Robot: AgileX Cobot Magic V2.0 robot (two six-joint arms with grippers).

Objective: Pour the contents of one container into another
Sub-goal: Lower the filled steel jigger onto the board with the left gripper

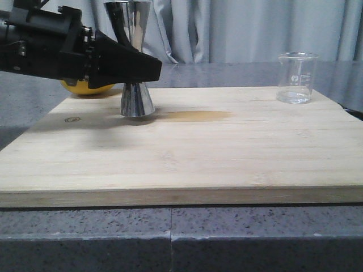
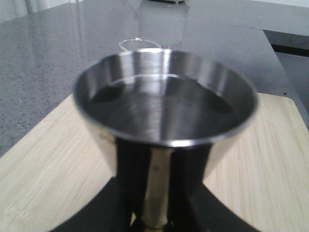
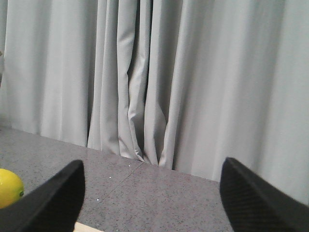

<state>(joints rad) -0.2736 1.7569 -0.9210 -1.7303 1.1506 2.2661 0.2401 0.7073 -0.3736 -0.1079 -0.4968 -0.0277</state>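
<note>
Grey curtain [image 3: 159, 77] across the back, grey speckled counter [image 1: 170, 238] below. On the counter, a wide pale wooden board [image 1: 187, 153] with a brownish stain [image 1: 195, 116] near its middle. Reaching in over the board's left side, left gripper [image 1: 148, 67], black fingers [image 1: 127, 59] closed around the narrow waist of the steel jigger [image 1: 136, 96]. Jigger upright, base just above the board near the far left, just beside the stain; seen from the left wrist, upper cup [image 2: 164, 104] holding dark liquid. At the board's far right corner, well apart from the jigger, the glass beaker [image 1: 295, 77], upright, white marks on its side, apparently empty. Behind the left arm, partly hidden, a yellow lemon [image 1: 85, 88]. Right gripper [image 3: 152, 203] spread wide, clasping nothing, facing the curtain.
</note>
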